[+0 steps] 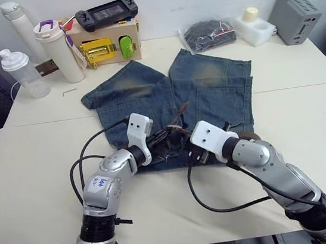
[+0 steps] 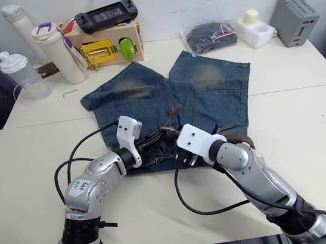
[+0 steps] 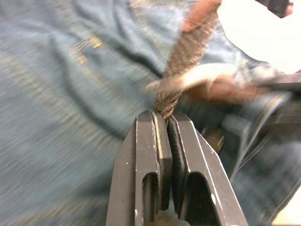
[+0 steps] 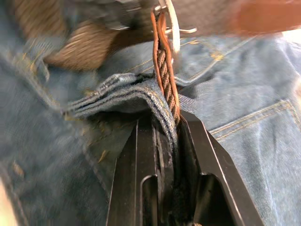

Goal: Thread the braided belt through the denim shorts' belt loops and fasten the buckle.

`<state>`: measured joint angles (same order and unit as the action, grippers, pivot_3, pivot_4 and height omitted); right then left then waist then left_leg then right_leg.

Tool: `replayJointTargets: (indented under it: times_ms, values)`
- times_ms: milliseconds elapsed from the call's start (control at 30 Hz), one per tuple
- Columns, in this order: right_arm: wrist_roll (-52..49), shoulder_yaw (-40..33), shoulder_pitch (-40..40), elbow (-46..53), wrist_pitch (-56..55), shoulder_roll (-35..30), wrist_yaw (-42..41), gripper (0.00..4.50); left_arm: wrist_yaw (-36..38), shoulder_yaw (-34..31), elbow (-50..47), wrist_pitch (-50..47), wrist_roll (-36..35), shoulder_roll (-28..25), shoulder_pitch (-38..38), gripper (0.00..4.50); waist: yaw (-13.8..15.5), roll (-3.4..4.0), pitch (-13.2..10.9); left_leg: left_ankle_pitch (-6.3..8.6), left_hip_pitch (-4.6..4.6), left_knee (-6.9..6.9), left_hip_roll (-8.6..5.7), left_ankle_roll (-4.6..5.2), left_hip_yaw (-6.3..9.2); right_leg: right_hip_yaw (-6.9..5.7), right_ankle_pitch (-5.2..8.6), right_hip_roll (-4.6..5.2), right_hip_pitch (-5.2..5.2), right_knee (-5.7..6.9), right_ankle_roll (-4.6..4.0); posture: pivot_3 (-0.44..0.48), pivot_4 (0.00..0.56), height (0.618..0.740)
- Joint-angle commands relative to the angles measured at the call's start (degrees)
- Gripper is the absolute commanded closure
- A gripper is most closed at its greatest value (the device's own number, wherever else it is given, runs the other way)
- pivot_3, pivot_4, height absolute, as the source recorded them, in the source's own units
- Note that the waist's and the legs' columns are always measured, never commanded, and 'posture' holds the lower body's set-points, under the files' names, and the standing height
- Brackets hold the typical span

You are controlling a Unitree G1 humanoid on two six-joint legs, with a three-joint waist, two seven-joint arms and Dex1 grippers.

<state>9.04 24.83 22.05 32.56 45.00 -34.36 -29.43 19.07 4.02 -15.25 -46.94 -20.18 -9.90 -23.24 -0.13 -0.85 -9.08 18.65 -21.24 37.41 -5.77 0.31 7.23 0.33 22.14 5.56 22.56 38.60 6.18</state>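
Left wrist view, left gripper (image 3: 165,123) apparently pinching braided belt (image 3: 188,52)

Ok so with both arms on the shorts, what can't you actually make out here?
- Head views: the left gripper and right gripper cover the denim shorts' waistband, so how many belt loops are threaded is hidden.
- Left wrist view: the buckle is blurred; its prong is unreadable.
- Right wrist view: the braided belt and a denim fold run between the jaws; whether that fold is a loop is unclear.

Shorts (image 1: 206,86): faded blue denim, yellowish patches, tan stitching. Belt (image 4: 165,70): dark-brown braid.
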Motion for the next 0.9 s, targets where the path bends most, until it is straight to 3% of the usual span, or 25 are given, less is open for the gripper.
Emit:
replayJointTargets:
  times_ms: [33,133,300,433,467,567,700,900]
  values:
    - [0.1,1.6,0.0,1.7,-0.9,0.3,-1.9,4.38,1.4,1.1,-1.6,1.1,-1.1,0.6,-0.9,4.50,-0.1,0.00,0.0,0.00,0.00,0.00,0.01,0.00,-0.01,0.00,0.00,-0.01,0.00,-0.01,0.00,0.000,0.150,0.733]
    - [-0.6,-1.5,-0.6,2.2,0.3,1.6,-1.2,4.38,1.7,1.1,-0.5,1.8,-0.6,0.2,-0.6,4.50,0.0,0.00,0.0,0.00,0.00,-0.01,0.03,0.00,-0.02,0.00,0.00,-0.02,0.01,0.00,0.00,0.000,0.150,0.733]
    - [-6.4,-9.9,-3.2,5.6,0.0,0.9,-5.2,2.20,2.1,1.3,0.0,2.4,-0.3,-0.1,-0.3,4.50,0.3,-0.01,0.0,0.00,-0.03,0.06,-0.01,0.01,0.02,0.00,0.00,0.02,-0.01,-0.02,0.00,0.000,0.150,0.733]
    - [-15.1,-20.1,-0.2,8.2,-1.1,-1.2,-11.4,0.26,2.5,2.2,0.4,3.1,0.4,-0.5,-0.5,4.50,0.2,-0.02,0.0,0.01,-0.05,0.07,-0.02,0.01,-0.01,0.00,0.00,0.01,-0.03,-0.08,0.00,0.000,0.150,0.733]
    - [-16.6,-21.7,0.9,8.4,-1.1,-1.9,-12.5,0.04,2.6,2.6,0.5,3.5,0.8,-0.7,-0.5,4.50,0.2,-0.02,0.0,0.01,-0.05,0.07,-0.01,0.02,-0.01,0.00,0.00,0.00,-0.03,-0.09,0.00,0.000,0.150,0.733]
    - [-17.5,-22.7,4.8,6.7,-4.6,-4.1,-14.4,0.04,3.4,4.3,0.8,6.5,3.0,-2.0,-0.8,4.50,0.2,-0.02,0.0,0.01,-0.05,0.06,-0.01,0.02,-0.02,-0.01,0.00,0.00,-0.04,-0.08,0.00,0.000,0.150,0.733]
    - [-1.8,-12.7,8.1,-2.4,-23.2,-12.7,-13.0,0.04,3.8,6.8,1.3,12.4,7.7,-4.6,-1.4,4.50,0.3,-0.02,0.0,0.01,-0.04,0.03,0.00,0.02,-0.03,-0.01,0.00,0.01,-0.04,-0.17,0.00,0.000,0.150,0.733]
    - [10.8,-8.0,10.2,-13.0,-41.6,-14.6,-7.6,0.04,3.9,8.4,1.0,18.0,12.4,-6.5,-2.1,4.50,0.1,-0.05,0.0,0.02,-0.07,0.04,-0.01,0.04,-0.13,-0.02,0.00,0.03,0.01,-0.17,0.00,0.000,0.150,0.733]
